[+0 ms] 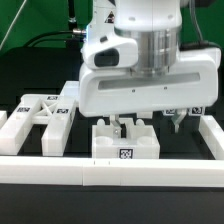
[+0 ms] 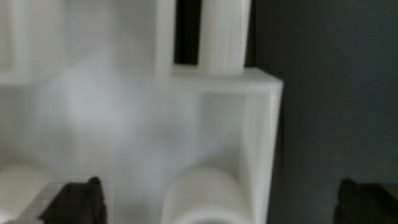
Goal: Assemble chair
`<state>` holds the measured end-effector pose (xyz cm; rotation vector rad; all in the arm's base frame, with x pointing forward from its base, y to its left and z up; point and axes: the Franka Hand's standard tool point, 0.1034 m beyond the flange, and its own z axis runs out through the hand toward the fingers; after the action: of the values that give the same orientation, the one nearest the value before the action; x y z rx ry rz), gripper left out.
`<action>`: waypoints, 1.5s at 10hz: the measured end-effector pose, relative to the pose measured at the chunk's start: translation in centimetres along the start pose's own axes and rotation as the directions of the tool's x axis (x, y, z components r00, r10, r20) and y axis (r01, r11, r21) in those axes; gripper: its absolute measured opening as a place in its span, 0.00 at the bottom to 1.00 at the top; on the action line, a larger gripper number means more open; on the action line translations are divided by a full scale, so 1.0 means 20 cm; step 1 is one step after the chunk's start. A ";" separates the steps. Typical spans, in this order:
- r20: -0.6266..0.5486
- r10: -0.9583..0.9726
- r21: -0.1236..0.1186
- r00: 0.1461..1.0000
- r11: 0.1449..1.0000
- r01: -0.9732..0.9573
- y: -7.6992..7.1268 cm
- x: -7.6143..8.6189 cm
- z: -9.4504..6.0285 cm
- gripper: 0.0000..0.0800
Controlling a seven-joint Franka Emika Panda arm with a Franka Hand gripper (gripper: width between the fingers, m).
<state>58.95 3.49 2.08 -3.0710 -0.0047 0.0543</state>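
The chair is in parts. Its chunky white seat block (image 1: 124, 141) stands near the front rail, with a square tag on its front face. An X-braced side frame (image 1: 42, 116) lies flat at the exterior view's left. My gripper (image 1: 148, 124) hangs low over the seat block and is open. One finger (image 1: 118, 128) dips onto the block's top, and the other is off its edge over the black table. In the wrist view the blurred white seat block (image 2: 151, 120) fills most of the picture, and my gripper (image 2: 224, 204) straddles its edge with nothing clamped.
Low white border rails run along the front (image 1: 110, 176), the exterior view's left (image 1: 12, 134) and the right (image 1: 213, 136). Another tagged white part (image 1: 192, 108) shows partly behind my hand at the right. The table is black.
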 end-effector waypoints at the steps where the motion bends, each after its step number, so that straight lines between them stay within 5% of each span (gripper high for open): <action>1: 0.001 -0.008 0.000 1.000 1.000 0.008 0.00 -0.01 0.02 0.81; 4: -0.003 -0.024 -0.001 1.000 1.000 0.024 -0.02 -0.01 0.07 0.81; 6: -0.003 -0.024 0.000 1.000 1.000 0.024 -0.02 -0.01 0.07 0.54; 7: -0.003 -0.024 0.000 1.000 1.000 0.024 -0.02 -0.01 0.07 0.54; 9: -0.003 -0.024 0.000 1.000 1.000 0.024 -0.02 -0.01 0.07 0.11; 15: -0.005 -0.015 0.001 1.000 1.000 0.015 -0.03 -0.01 0.07 0.04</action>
<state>58.74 4.18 0.79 -3.0699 -0.0269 0.0461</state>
